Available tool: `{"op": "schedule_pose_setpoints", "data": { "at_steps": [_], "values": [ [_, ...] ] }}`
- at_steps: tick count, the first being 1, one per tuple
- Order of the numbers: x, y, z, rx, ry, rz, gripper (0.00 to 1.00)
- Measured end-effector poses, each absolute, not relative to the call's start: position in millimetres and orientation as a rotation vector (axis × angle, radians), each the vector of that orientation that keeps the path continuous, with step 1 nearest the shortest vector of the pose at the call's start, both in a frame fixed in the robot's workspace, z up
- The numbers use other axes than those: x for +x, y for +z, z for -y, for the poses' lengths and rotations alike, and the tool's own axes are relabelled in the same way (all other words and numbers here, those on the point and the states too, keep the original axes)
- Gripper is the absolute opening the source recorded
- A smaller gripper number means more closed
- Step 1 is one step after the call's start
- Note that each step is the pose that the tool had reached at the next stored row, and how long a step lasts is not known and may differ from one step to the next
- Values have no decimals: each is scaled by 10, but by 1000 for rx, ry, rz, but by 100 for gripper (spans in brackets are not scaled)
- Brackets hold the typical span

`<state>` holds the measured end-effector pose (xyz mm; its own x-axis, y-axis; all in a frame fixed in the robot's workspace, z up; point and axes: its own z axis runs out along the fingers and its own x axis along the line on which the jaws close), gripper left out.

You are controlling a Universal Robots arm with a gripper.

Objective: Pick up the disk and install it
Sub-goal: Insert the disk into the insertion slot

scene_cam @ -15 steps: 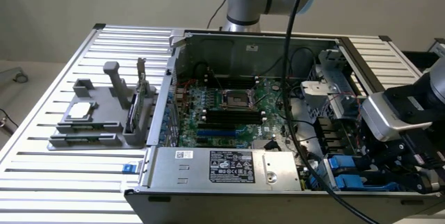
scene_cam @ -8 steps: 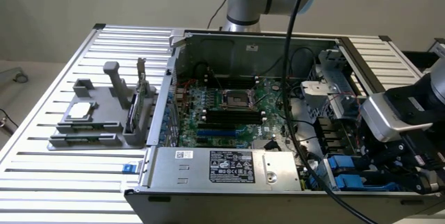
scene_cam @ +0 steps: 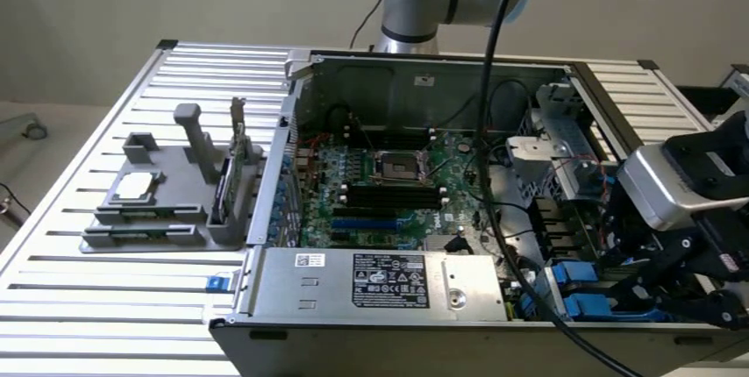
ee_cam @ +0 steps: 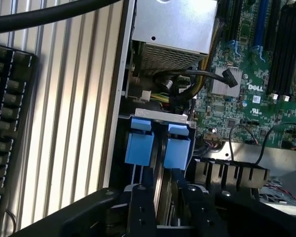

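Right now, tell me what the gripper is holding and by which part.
Cannot be told. The disk stands on edge in its bay right at the gripper; a grip on it is unclear.

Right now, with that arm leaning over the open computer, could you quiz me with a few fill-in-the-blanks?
1. The two plastic tabs just ahead of the tool are coloured ___.
2. The circuit board inside the open computer case is coloured ___.
3. The grey stand sits on the slatted table, outside the case, on the exterior view's ___.

Missing words: blue; green; left.
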<state>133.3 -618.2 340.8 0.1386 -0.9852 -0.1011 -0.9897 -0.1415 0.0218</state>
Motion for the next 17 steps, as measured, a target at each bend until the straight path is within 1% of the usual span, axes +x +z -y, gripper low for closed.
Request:
{"op": "schedule_pose_setpoints", "data": {
  "at_steps": [1, 2, 4, 8, 9, 10, 11, 12, 17],
  "values": [
    [1333, 3429, 6182, -2332, 142, -2026, 36],
    [1332, 3445, 6183, -2332, 142, -2027, 36],
    [1333, 3467, 6183, -2331, 144, -2029, 48],
    [1333, 3515, 6183, -2324, 146, -2038, 48],
    [1332, 3534, 6182, -2321, 147, -2042, 46],
    [1333, 3554, 6182, -2318, 147, -2046, 40],
    [1333, 3571, 6183, -2313, 148, -2052, 40],
    [1333, 3581, 6183, -2308, 149, -2058, 33],
    [1334, 3592, 6182, -2251, 152, -2120, 33]
  ]
}}
